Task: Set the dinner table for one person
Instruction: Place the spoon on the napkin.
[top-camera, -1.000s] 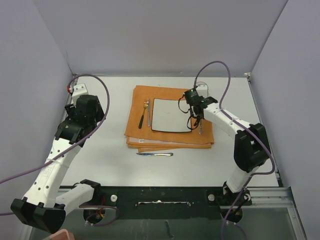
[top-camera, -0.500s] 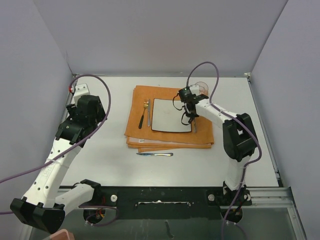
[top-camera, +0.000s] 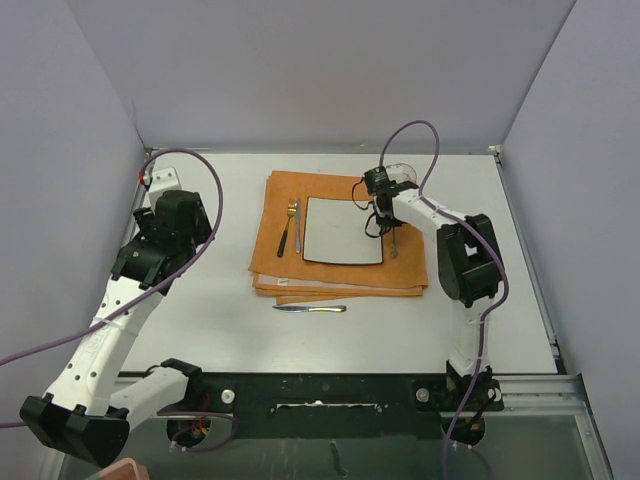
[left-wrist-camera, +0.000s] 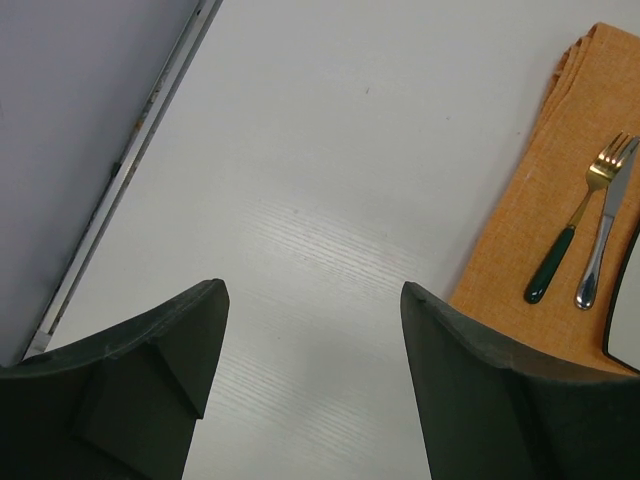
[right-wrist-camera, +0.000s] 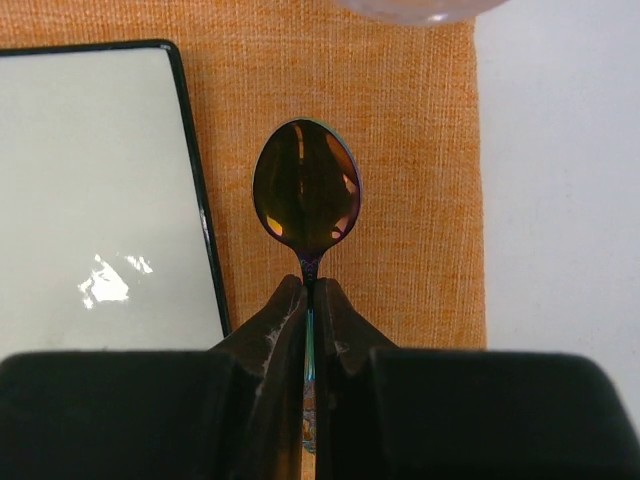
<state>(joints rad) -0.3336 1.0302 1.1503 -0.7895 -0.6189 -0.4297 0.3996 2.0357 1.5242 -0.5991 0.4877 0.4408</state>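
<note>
The dinner table is a flat white-grey top. On it lies a folded orange cloth with a square white plate on it. Left of the plate lie a green-handled gold fork and a silver knife. My right gripper is shut on the neck of a dark iridescent spoon, held over the cloth just right of the plate. My left gripper hangs open over bare table at the left, with nothing between its fingers.
A second silver knife lies on the table in front of the cloth. A clear glass stands at the cloth's far right corner. Grey walls enclose the table on three sides.
The right arm's elbow has swung in toward the cloth, while its gripper with the spoon stays near the plate's right edge. The left arm has not moved.
</note>
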